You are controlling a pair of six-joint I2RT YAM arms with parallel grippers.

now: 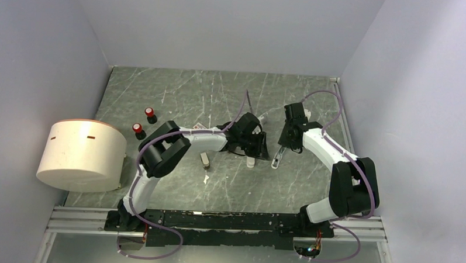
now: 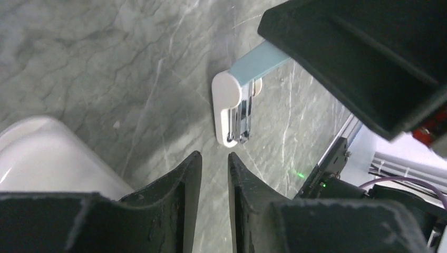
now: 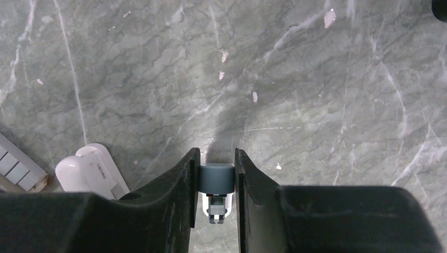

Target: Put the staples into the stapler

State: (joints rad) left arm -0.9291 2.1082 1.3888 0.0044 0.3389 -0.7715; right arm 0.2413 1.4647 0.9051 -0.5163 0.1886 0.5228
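Left of centre on the surface [image 1: 179, 94], just near of the left forearm: a small block, beige, untouched. Right of it, the left pincer [image 2: 214, 158], spread only a slit, empty. Farther right, the right pincer [image 3: 216, 158], pinching a light-blue stapler [image 3: 216, 178].

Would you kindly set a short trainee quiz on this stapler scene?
1. True or false: the left fingers grip a stapler.
2. What do the right fingers hold? A) a pen B) the blue stapler C) nothing.
3. How many red-capped items stand on the table?
Key: 1 false, nothing is between them; 2 B; 3 two.
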